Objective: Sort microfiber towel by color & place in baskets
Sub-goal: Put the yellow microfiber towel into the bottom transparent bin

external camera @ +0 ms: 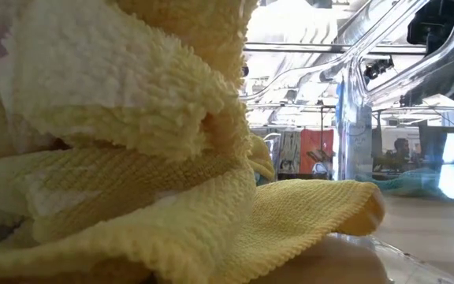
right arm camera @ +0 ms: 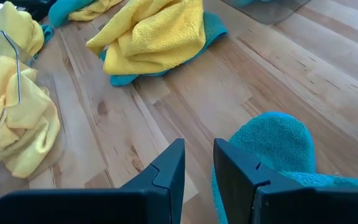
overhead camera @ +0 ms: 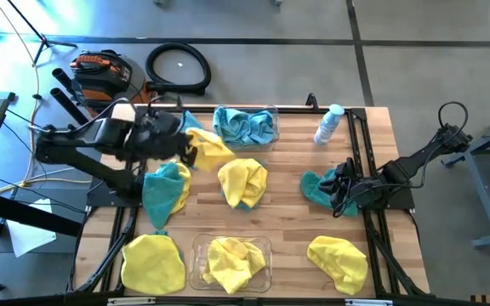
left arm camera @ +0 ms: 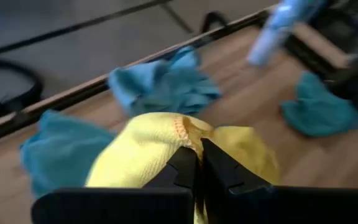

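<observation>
My left gripper (overhead camera: 187, 151) is at the table's far left, shut on a yellow towel (overhead camera: 209, 150). Just behind it lies a teal towel (overhead camera: 190, 119). The far basket (overhead camera: 272, 115) holds teal towels (overhead camera: 243, 126). The near basket (overhead camera: 197, 248) holds yellow towels (overhead camera: 230, 262), which fill the low view (external camera: 117, 158). Loose on the table are a teal towel (overhead camera: 167, 189), a yellow towel over a teal one (overhead camera: 243, 183), and two yellow towels (overhead camera: 153, 262) (overhead camera: 339, 259). My right gripper (right arm camera: 199, 163) is mostly shut, low beside a teal towel (right arm camera: 272, 143) at the right. My left gripper pinches the yellow towel between its two fingers at a bunched fold by the orange-stitched hem (left arm camera: 182, 129). The cloth (left arm camera: 135, 158) bulges out past the fingertips and drapes slack around them. It is clear of the table. Whether my right gripper touches the teal towel, I cannot tell.
A light-blue-and-white bottle (overhead camera: 328, 125) stands at the far right of the table. Bare wood (overhead camera: 287, 221) lies between the middle towel pile and the right gripper. On the floor beyond the far edge are a black hose (overhead camera: 178, 68) and an orange-black tool (overhead camera: 100, 72).
</observation>
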Robot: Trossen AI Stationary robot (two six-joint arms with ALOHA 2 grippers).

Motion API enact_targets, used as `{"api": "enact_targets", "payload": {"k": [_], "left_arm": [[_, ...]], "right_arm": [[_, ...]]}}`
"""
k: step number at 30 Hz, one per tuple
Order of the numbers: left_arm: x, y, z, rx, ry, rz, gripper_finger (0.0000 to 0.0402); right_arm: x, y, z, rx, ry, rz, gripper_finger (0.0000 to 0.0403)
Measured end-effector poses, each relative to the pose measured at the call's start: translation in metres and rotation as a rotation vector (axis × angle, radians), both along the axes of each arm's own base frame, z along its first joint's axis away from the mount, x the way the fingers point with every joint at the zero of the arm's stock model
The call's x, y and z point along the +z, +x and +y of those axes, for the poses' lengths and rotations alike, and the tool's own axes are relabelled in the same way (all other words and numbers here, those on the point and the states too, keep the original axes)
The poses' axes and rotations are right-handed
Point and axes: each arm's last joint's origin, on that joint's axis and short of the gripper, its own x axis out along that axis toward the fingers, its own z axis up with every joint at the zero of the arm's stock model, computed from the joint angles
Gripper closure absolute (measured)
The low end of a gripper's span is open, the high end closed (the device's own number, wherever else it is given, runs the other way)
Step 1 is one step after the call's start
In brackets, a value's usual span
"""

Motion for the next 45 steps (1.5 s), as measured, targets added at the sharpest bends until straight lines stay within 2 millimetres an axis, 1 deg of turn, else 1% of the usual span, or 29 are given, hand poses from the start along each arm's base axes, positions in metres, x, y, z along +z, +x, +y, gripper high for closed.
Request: {"api": "enact_targets", "payload": {"k": [5,16,21,26,29,31,35,37,41,45], "left_arm": [[0.015,0.011,-0.04,-0.143,0.038,-0.046,0.0401],[0.029,0.039,-0.13,-0.399,0.026,-0.099,0.0401],[0.038,0.04,-0.169,-0.492,0.023,-0.131,0.0401],[0.045,0.036,-0.202,-0.543,0.036,-0.181,0.0401],[0.043,0.039,-0.216,-0.554,0.05,-0.19,0.0401],[0.035,0.046,-0.223,-0.557,0.058,-0.172,0.0401],[0.016,0.068,-0.231,-0.545,0.066,-0.123,0.0401],[0.009,0.079,-0.233,-0.551,0.061,-0.119,0.0401],[-0.001,0.101,-0.241,-0.632,0.03,-0.116,0.0401],[-0.015,0.114,-0.244,-0.67,-0.045,-0.062,0.0401]], "right_arm": [[0.0,0.0,0.0,-0.029,0.037,-0.011,0.0325],[0.001,0.001,0.0,-0.041,0.055,-0.02,0.0325],[0.0,0.0,0.0,-0.052,0.069,-0.023,0.0325],[0.0,0.0,0.0,-0.063,0.082,-0.026,0.0325],[0.0,0.001,0.0,-0.068,0.088,-0.028,0.0325],[0.001,0.001,0.0,-0.073,0.097,-0.033,0.0325],[0.001,0.001,0.001,-0.083,0.112,-0.04,0.0325],[0.001,0.002,0.001,-0.084,0.118,-0.046,0.0325],[0.002,0.002,0.001,-0.084,0.121,-0.05,0.0325],[0.003,0.003,0.002,-0.084,0.128,-0.061,0.0325]]}}
